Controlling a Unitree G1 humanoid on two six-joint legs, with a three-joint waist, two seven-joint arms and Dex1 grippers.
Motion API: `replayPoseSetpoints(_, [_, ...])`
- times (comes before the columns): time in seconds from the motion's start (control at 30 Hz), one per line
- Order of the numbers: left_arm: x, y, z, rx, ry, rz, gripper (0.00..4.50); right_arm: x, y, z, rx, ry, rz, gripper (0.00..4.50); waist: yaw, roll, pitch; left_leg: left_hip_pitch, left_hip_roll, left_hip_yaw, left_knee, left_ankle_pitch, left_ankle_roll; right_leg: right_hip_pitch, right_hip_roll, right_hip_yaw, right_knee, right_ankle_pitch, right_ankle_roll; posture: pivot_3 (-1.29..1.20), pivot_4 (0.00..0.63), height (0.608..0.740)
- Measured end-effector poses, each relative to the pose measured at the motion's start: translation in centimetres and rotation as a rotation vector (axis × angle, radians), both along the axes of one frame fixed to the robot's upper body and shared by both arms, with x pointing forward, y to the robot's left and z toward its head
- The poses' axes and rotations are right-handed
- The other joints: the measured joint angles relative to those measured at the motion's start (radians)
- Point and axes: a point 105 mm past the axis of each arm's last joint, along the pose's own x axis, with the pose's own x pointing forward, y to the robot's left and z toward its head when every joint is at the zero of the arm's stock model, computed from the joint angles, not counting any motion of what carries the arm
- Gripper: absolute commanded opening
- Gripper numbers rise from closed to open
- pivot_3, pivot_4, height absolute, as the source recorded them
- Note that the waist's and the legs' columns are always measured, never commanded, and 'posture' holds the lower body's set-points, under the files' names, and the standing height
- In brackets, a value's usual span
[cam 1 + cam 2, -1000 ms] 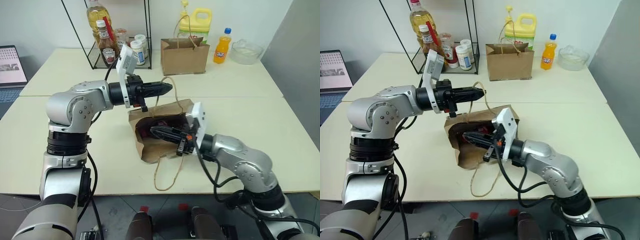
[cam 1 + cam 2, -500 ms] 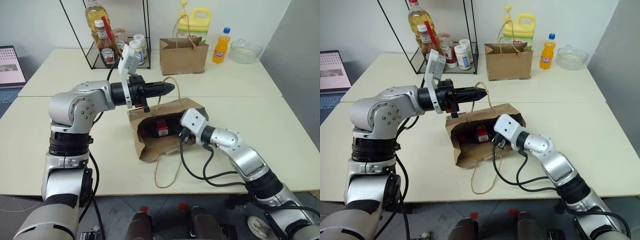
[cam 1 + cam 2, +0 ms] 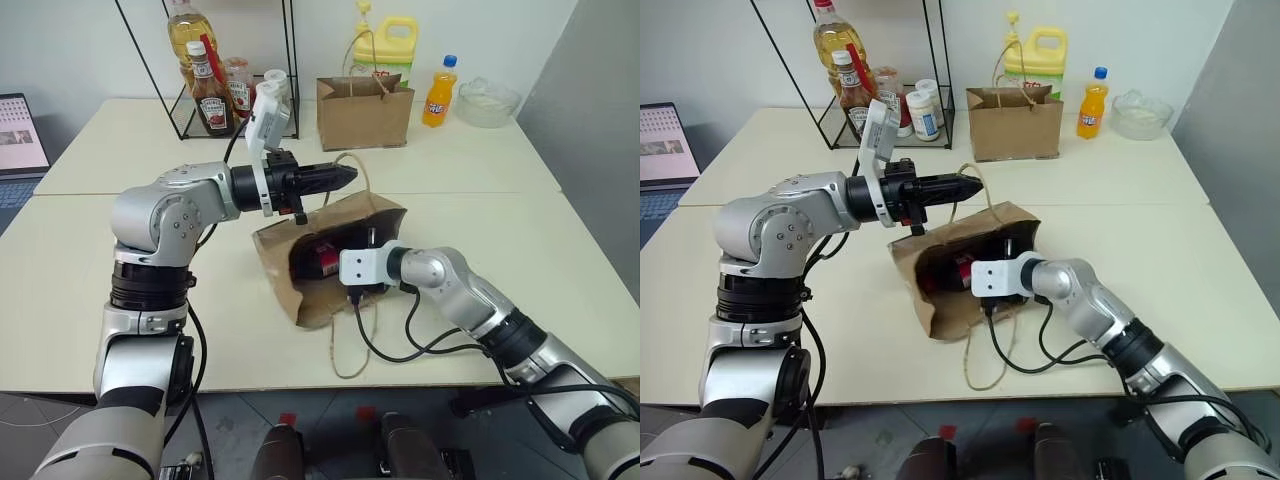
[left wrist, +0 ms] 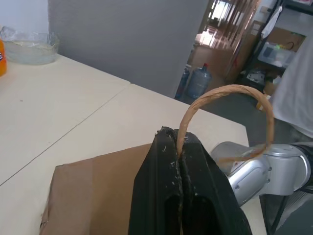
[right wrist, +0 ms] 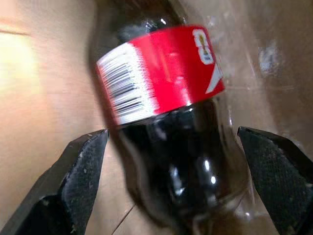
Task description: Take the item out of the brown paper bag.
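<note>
1. Inside brown paper bag (image 3: 320,265), centre frame: cola bottle (image 5: 166,142), rigid, slick, moderately heavy.
2. Left pincer (image 3: 335,177) clamped on handle (image 4: 230,107).
3. Right pincer (image 5: 171,186) apart, astride bottle's dark lower body; best gripped there, below label.

- Silver-grey rounded arm shells with black joint bands.
- White boxy wrist modules.
- Black tapered fingers (image 4: 178,196), scuffed with pale flecks.
- Black cables loop along both arms.

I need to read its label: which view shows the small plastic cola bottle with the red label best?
The right wrist view: the small plastic cola bottle fills it, label readable. Both eye views give a red glimpse inside the creased brown paper bag.
</note>
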Motion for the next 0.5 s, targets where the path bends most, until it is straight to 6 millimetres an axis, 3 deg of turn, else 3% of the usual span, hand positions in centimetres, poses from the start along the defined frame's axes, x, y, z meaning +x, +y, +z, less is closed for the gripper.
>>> replayPoseSetpoints(0.2, [0.0, 0.0, 0.1, -0.002, -0.007, 0.001, 0.00, 0.9, 1.3, 0.0, -0.028, -0.013, 0.015, 4.45, -0.011, 0.000, 0.000, 0.003, 0.000, 0.000, 0.000, 0.000, 0.000, 0.002, 0.000, 0.000, 0.001, 0.000, 0.000, 0.00, 0.150, 0.740])
replayPoseSetpoints(0.37, [0.0, -0.1, 0.1, -0.003, -0.009, -0.001, 0.00, 1.3, 2.3, 0.0, -0.004, -0.040, 0.024, 3.13, -0.020, 0.000, 0.000, 0.004, 0.000, 0.000, -0.001, 0.000, 0.000, 0.003, 0.000, 0.000, 0.001, 0.000, 0.000, 0.00, 0.150, 0.740])
replayPoseSetpoints(0.5, [0.0, -0.1, 0.1, -0.002, -0.010, 0.000, 0.00, 1.2, 1.7, 0.2, 0.011, -0.044, 0.018, 3.12, -0.017, 0.000, 0.000, 0.002, 0.000, 0.000, 0.000, 0.000, 0.000, 0.002, 0.000, 0.000, 0.000, 0.000, 0.000, 0.00, 0.150, 0.740])
